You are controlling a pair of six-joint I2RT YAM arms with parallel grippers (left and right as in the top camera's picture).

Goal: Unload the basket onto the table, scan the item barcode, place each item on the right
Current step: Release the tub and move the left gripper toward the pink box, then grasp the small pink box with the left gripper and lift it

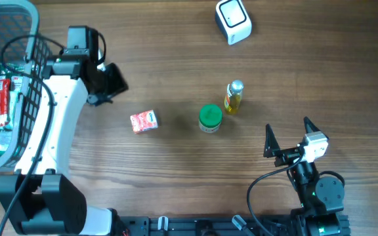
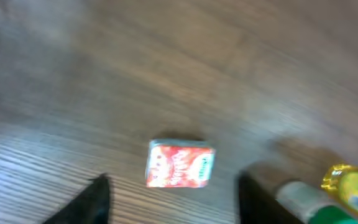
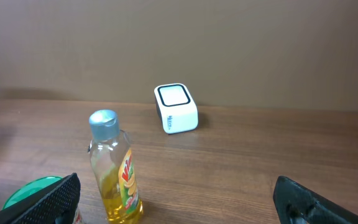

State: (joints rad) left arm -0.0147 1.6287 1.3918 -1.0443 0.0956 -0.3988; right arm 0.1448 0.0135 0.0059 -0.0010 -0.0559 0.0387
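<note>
A small red packet [image 1: 144, 121] lies flat on the wooden table, and it shows blurred in the left wrist view [image 2: 180, 163]. My left gripper [image 1: 119, 85] hovers up-left of it, apart from it; its jaws [image 2: 173, 194] are open with nothing between them. The white barcode scanner [image 1: 233, 21] stands at the far side, also seen ahead in the right wrist view [image 3: 176, 108]. My right gripper [image 1: 287, 128] rests near the front right, wide open and empty [image 3: 179, 204].
A yellow bottle [image 1: 233, 97] with a grey cap and a green-lidded jar [image 1: 210, 118] stand mid-table, to the right of the packet. A wire basket [image 1: 34, 39] holding packaged goods sits at the left edge beside my left arm.
</note>
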